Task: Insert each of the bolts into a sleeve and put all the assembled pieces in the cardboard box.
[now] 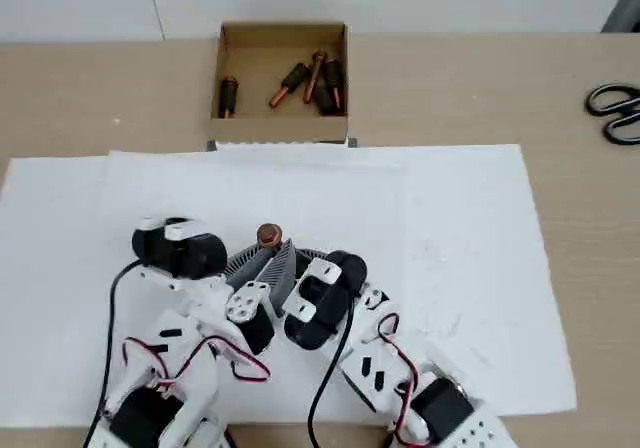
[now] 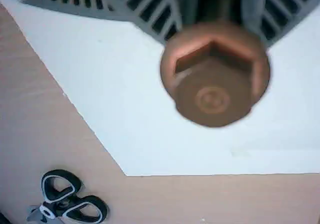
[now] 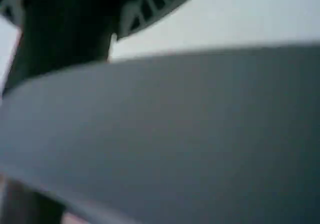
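Left tool (image 2: 217,4) of mine is pinched on a copper bolt (image 2: 215,79), low centre in the high view, where both arms meet over the white paper (image 1: 450,218). Whether my right tool (image 1: 288,266) grips anything I cannot tell. About four assembled pieces (image 1: 318,80) lie in the cardboard box (image 1: 283,36) at upper centre. I judge this bolt is the last, not yet boxed.
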Available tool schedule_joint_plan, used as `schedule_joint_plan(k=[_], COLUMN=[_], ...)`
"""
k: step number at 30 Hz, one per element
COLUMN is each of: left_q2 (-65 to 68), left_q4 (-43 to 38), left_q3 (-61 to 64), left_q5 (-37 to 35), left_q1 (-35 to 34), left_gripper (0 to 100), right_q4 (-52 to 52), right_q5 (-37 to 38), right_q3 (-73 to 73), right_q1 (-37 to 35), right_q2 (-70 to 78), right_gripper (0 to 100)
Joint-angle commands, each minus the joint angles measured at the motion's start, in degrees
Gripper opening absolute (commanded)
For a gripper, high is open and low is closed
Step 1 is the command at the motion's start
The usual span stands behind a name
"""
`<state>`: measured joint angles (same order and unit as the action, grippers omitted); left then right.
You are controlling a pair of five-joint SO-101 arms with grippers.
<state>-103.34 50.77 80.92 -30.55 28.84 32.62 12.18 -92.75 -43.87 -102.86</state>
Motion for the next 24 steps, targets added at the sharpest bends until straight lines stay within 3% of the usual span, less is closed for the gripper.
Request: schedule_joint_plan(k=[1,9,16,24], left_q2=[-0.5,-0.5,-0.3,-0.3], left_q4=[0.1,0.4,1.3,5.7], left_q3=[-0.8,-0.8,-0.8,-4.7], left_q5=[-0.3,-0.3,0.0,0.1], left_q1=[0.8,0.8,0.7,0.6], left_gripper=[1,1,19,20], right_q4=[-2.0,-2.0,-1.9,-1.9], right_q5=[0.5,0.5,0.5,0.5], right_q3=[2.5,2.4,2.4,2.3], right_q1=[0.7,0.7,0.7,0.7], right_q2=[-0.7,-0.7,-0.7,-0.7], right_gripper=[0.4,0.4,0.4,0.4])
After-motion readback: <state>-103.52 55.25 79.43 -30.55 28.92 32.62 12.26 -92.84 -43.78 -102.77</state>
